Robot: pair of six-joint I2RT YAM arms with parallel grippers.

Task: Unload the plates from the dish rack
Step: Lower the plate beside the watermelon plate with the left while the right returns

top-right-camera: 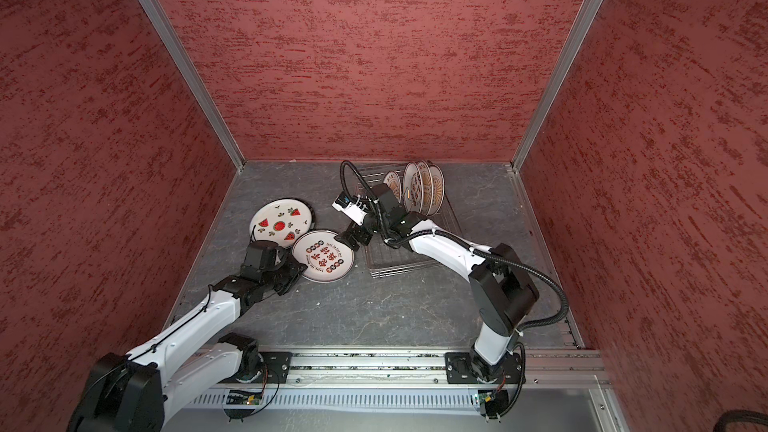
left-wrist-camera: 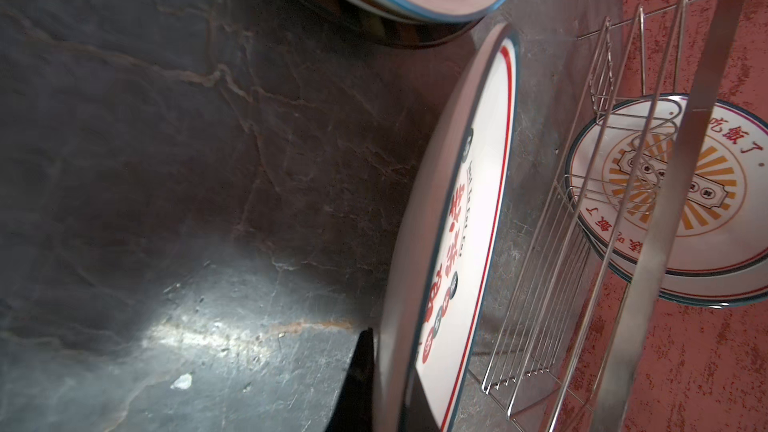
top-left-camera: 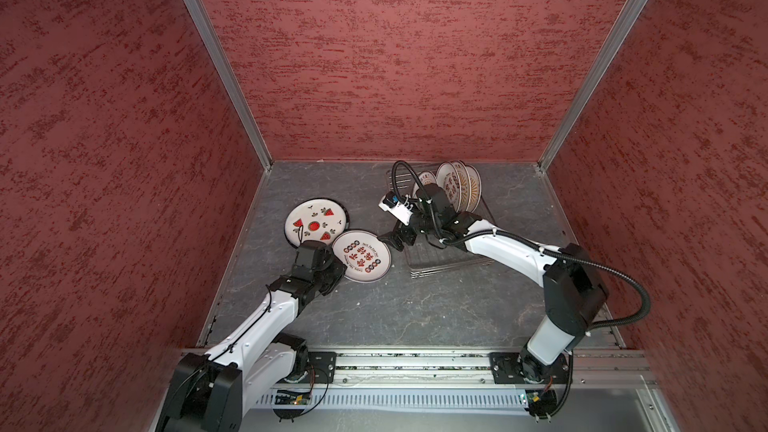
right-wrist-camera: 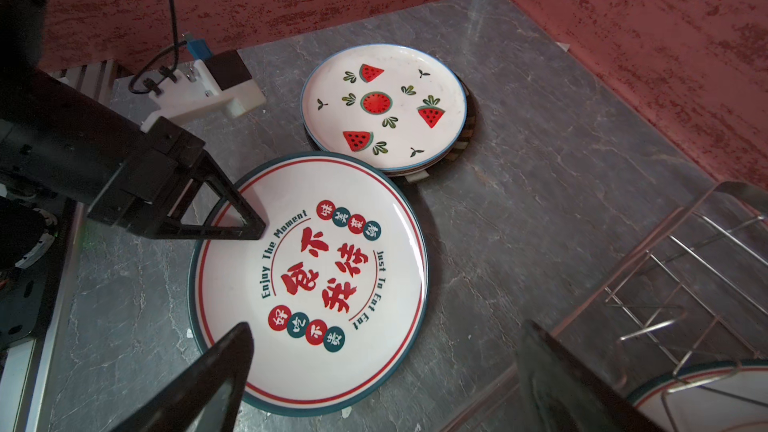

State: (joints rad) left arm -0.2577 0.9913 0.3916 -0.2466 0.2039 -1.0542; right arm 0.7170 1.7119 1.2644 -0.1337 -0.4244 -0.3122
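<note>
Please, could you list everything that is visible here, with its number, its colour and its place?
silver wire dish rack: one, silver, right of centre.
round white printed plates: at least four, orange or red print, upright at the rack's far end.
round white plate with red watermelon slices: one, topping a plate pile, left of centre.
round white dark-rimmed plate with red characters: one, between pile and rack.
grey marbled table: one, grey, under everything.
red textured walls: three, red, around the table.
left gripper: one, black, shut on the red-character plate's rim.
right gripper: one, black, open, between that plate and the rack.
</note>
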